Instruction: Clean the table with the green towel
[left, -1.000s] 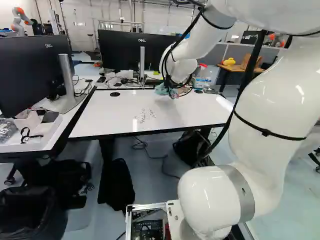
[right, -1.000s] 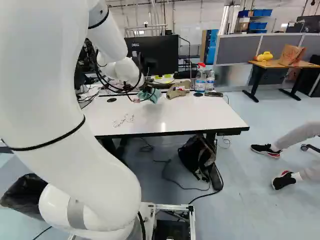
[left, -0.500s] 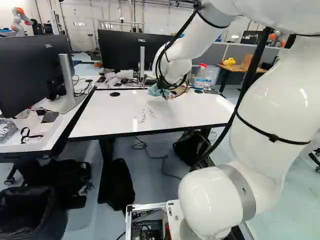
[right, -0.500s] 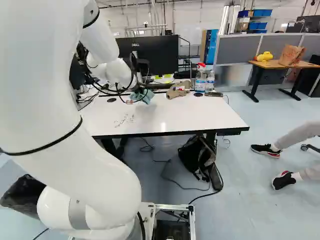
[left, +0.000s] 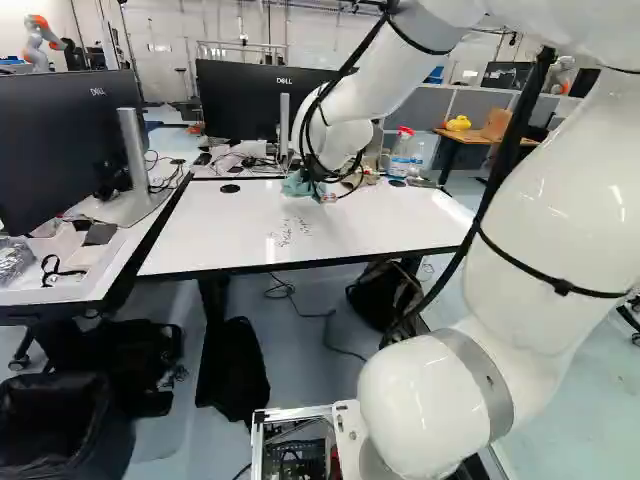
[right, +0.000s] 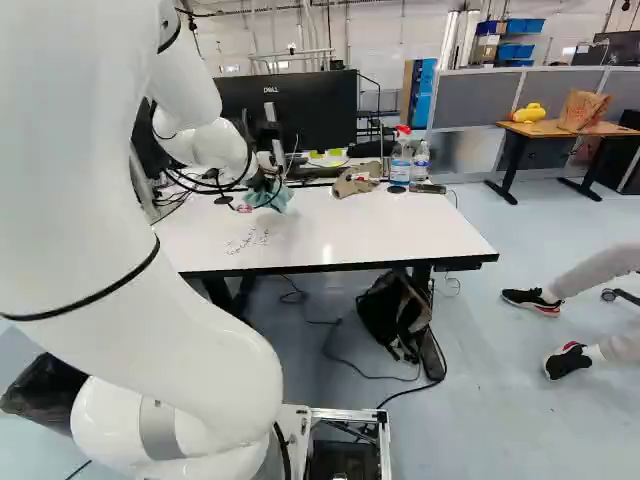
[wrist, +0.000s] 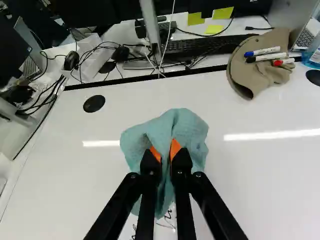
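Observation:
In the right base view the gripper (right: 270, 190) is low over the far part of the white table (right: 370, 235), largely hidden by the wrist and cables. The green towel (right: 272, 196) bunches below it. In the wrist view the gripper (wrist: 166, 155) is shut on the towel (wrist: 187, 127), whose cloth is pinched between the orange pads and spreads out on both sides. Dark handwriting (wrist: 167, 220) shows partly under the towel's near edge; in the left base view the marks (left: 290, 232) lie nearer the base than the towel (left: 300, 184).
A tan cap (wrist: 255, 75) with markers on it lies at the table's far edge, beside spray bottles (right: 402, 160). Monitors (left: 262, 100) and a keyboard (wrist: 205, 46) stand on the desk behind. A backpack (right: 395, 310) is under the table. Another robot (left: 42, 42) stands far back.
The arm has swung leftward in both base views, carrying the towel across the far part of the table. The base and the other things have stayed put.

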